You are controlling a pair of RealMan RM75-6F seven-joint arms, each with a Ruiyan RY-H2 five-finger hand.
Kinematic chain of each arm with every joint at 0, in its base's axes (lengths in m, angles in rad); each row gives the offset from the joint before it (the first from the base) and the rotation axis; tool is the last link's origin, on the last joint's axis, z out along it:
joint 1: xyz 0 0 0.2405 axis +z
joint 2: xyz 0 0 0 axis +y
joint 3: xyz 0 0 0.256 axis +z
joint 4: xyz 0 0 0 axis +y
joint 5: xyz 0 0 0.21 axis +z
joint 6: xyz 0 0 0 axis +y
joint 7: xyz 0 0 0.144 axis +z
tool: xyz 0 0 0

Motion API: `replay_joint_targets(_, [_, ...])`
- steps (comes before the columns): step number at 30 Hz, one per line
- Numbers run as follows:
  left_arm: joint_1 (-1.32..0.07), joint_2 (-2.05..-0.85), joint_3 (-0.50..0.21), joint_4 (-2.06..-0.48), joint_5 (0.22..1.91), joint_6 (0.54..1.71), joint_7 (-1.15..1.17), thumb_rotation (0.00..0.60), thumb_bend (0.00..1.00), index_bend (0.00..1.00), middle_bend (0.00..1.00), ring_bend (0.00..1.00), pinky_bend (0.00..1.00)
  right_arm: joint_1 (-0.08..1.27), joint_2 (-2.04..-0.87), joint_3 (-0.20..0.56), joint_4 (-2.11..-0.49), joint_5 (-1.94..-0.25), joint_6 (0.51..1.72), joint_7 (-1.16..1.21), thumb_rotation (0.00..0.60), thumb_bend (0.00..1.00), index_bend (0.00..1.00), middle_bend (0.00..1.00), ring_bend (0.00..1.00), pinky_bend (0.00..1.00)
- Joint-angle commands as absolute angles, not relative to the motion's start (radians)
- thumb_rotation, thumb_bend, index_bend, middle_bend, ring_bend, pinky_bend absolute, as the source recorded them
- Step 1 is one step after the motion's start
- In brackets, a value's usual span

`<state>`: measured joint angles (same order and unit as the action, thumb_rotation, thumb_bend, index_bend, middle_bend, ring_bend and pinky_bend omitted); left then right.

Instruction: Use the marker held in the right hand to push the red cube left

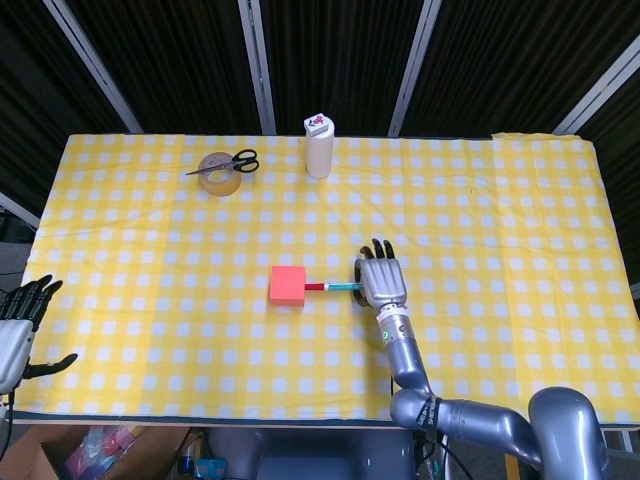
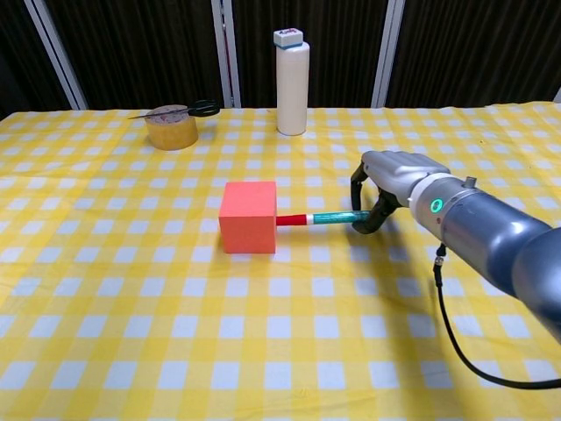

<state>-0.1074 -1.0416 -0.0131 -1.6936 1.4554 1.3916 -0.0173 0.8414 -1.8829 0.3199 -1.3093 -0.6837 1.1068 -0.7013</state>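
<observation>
A red cube [image 1: 288,284] [image 2: 248,217] sits on the yellow checked tablecloth [image 1: 150,250] near the table's middle. My right hand [image 1: 381,279] [image 2: 389,180], just right of it, grips a teal marker [image 1: 342,286] [image 2: 331,217] with a red cap. The marker lies level, pointing left, and its red tip touches the cube's right face. My left hand [image 1: 18,320] shows only in the head view, at the table's near left corner, fingers spread and holding nothing.
A white bottle [image 1: 318,146] [image 2: 292,82] stands at the back centre. A roll of tape [image 1: 218,173] [image 2: 171,126] with scissors [image 1: 235,161] [image 2: 190,109] lying on it sits at the back left.
</observation>
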Motion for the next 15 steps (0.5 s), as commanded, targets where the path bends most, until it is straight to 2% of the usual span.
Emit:
replay_joint_targets(1, [-0.108, -1.039, -0.013, -1.694, 1.456, 1.39, -0.026, 0.6, 0.0, 0.0, 0.0, 0.0, 0.0, 0.872, -1.918, 0.338, -1.284, -0.676, 1.106, -0.724, 0.6, 0.5, 0.63, 0.22, 0.02, 0.0])
replay_joint_targets(15, [-0.108, -1.035, -0.008, -1.691, 1.467, 1.39, -0.034, 0.6, 0.0, 0.0, 0.0, 0.0, 0.0, 0.944, -2.035, 0.356, -1.256, -0.666, 1.107, -0.773, 0.6, 0.5, 0.63, 0.22, 0.02, 0.0])
